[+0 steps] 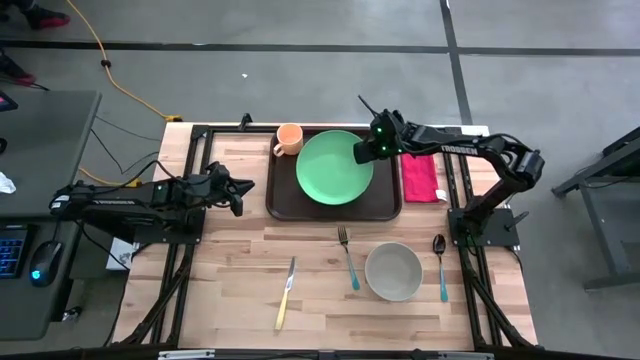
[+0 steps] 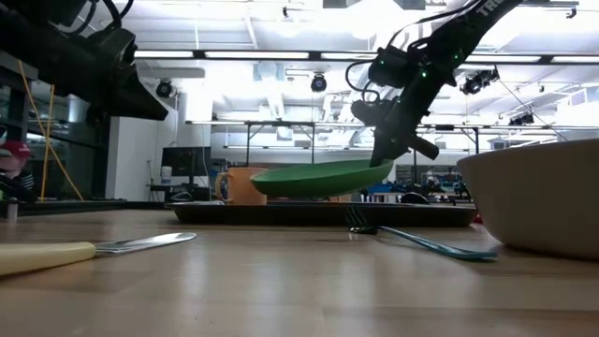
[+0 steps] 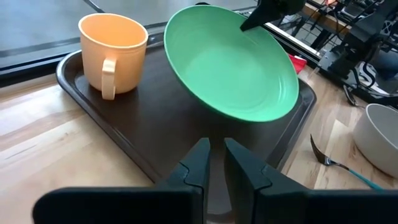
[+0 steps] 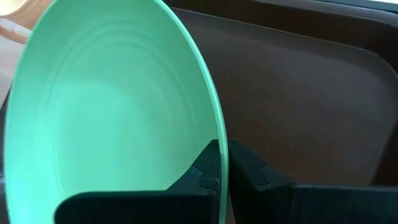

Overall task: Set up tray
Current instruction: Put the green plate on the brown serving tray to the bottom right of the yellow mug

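- We see the tray [image 1: 283,203] lying at the far middle of the table [image 1: 320,290], with a cup [image 1: 289,139] on its far left corner.
- The right gripper [image 1: 362,152] is clamped on the right rim of the plate [image 1: 333,167] and holds it over the tray; its jaws pinch the rim between them.
- In the right wrist view the fingers [image 4: 208,168] grip the plate's [image 4: 106,106] edge, one on each face, with the tray's [image 4: 298,106] dark floor beyond.
- The low and left wrist views show us that the plate [image 2: 323,177] is off the tray [image 2: 281,213]: it hangs tilted, its gripped side higher, with a gap beneath.
- The left gripper [image 1: 238,195] hovers just left of the tray's left edge and touches nothing; its jaws are nearly together, a thin slit between them, holding nothing.
- The left wrist view shows that slit between its fingers [image 3: 200,163], pointing at the tray's [image 3: 155,134] near rim, and the cup's [image 3: 112,54] handle.
- The high view alone gives us the rest of the table: a red napkin [image 1: 420,178] beside the tray's right edge, a fork [image 1: 347,257], a bowl [image 1: 393,271], a spoon [image 1: 441,266] and a knife [image 1: 286,293] nearer the front.
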